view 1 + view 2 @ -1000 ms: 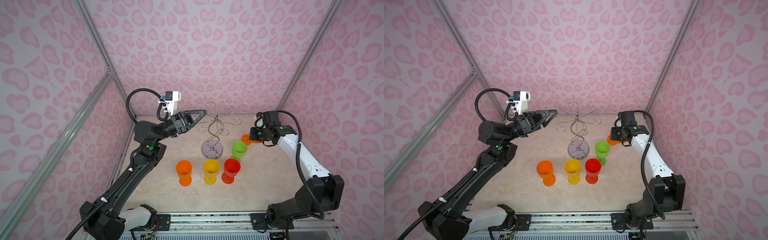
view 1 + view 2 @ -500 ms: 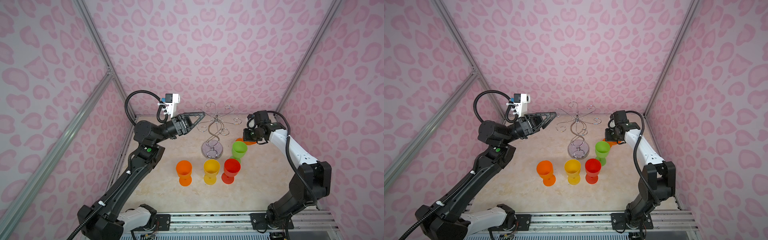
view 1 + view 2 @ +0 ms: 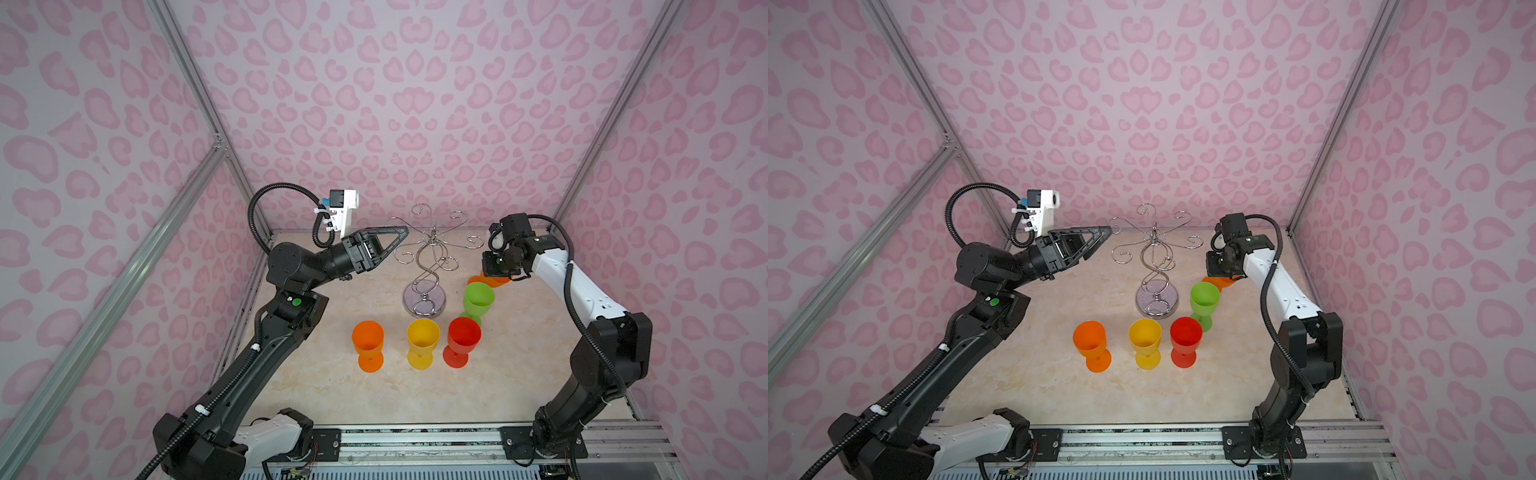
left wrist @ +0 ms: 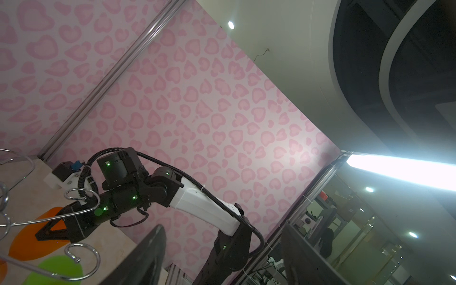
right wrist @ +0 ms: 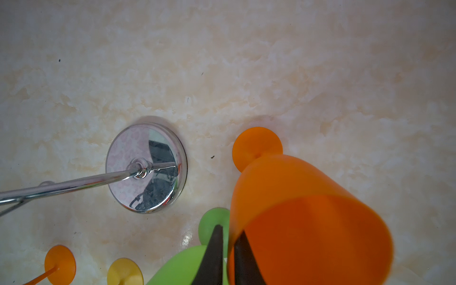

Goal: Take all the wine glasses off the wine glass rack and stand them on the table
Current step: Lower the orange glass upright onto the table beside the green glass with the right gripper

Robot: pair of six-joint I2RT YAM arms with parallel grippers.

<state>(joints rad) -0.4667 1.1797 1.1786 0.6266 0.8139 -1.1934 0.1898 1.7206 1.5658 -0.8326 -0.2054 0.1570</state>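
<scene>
The chrome wine glass rack (image 3: 428,266) (image 3: 1156,266) stands mid-table, and its curled arms are bare. An orange wine glass (image 3: 492,280) (image 5: 296,209) hangs tilted above the table to the right of the rack's base (image 5: 145,167). My right gripper (image 5: 230,229) reaches down over it with one finger inside the bowl and one outside. The jaws stand barely apart, and a thin sliver shows beside the outer finger. My left gripper (image 3: 405,228) (image 4: 223,224) hovers open and empty at the rack's left arm tips.
A green glass (image 3: 478,297) stands just in front of the orange one, close to the right fingers. Orange (image 3: 368,336), yellow (image 3: 423,334) and red (image 3: 464,334) glasses stand in a row nearer the front. Pink walls close in the back and both sides.
My right gripper has moved a little left toward the rack with the orange glass, and its jaws have eased slightly. The left arm has hardly moved.
</scene>
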